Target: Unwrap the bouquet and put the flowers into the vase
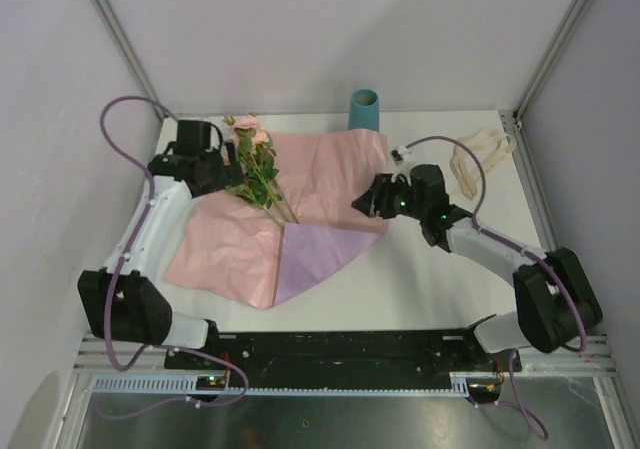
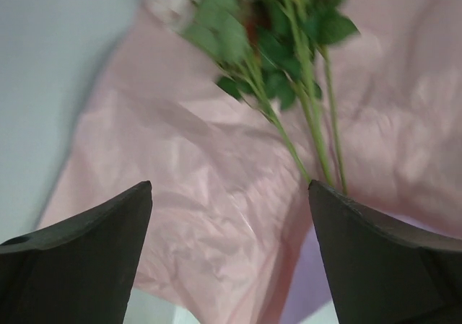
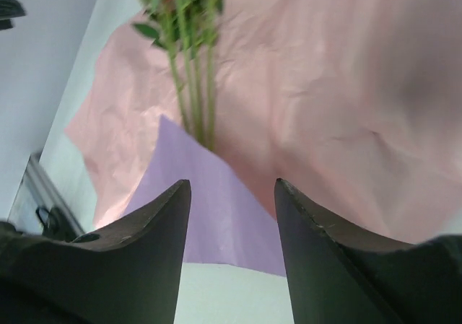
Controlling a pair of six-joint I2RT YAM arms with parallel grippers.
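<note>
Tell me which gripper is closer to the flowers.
The left gripper: it sits right beside the flowers, while the right gripper is farther off over the pink paper.

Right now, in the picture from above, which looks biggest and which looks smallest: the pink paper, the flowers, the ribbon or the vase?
1. pink paper
2. flowers
3. ribbon, just a thin loop
4. vase, but it stands farthest back, so I'm unsure

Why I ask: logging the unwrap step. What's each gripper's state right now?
Left gripper: open, holding nothing.
Right gripper: open, holding nothing.
</note>
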